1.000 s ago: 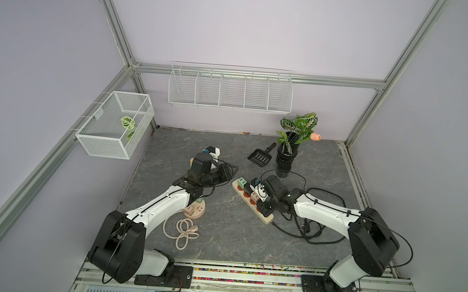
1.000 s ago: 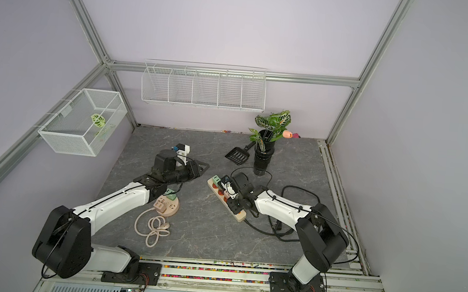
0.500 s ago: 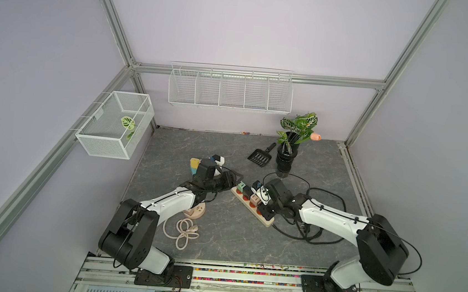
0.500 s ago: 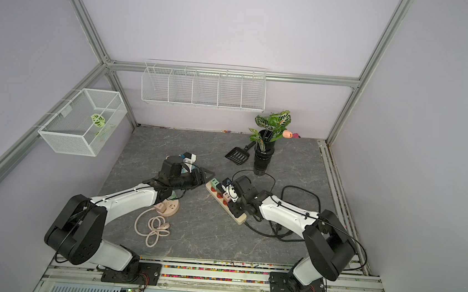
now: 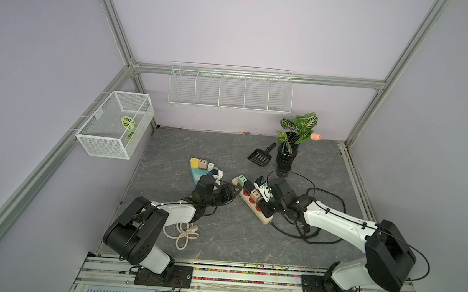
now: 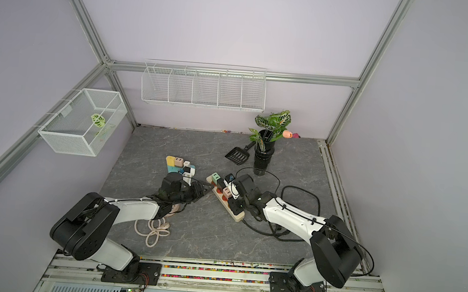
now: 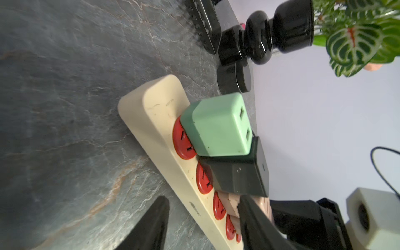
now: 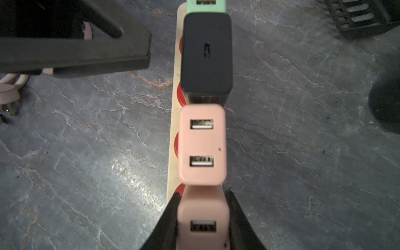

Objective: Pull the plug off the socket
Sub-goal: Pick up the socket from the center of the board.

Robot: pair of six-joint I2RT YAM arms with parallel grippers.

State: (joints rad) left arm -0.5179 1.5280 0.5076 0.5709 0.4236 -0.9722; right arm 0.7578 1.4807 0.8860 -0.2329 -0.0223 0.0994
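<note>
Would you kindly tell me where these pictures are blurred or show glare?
Left wrist view: the scoop is smeared, while the green plug is fairly sharp. Right wrist view: the nearest pink plug is soft, and a glare patch sits on the tabletop.

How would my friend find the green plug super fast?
Find the long cream power strip lying on the grey table near the black plant vase. A row of chargers stands on it. The mint-green cube is last in the row, beside a black one, and the only green one.
</note>
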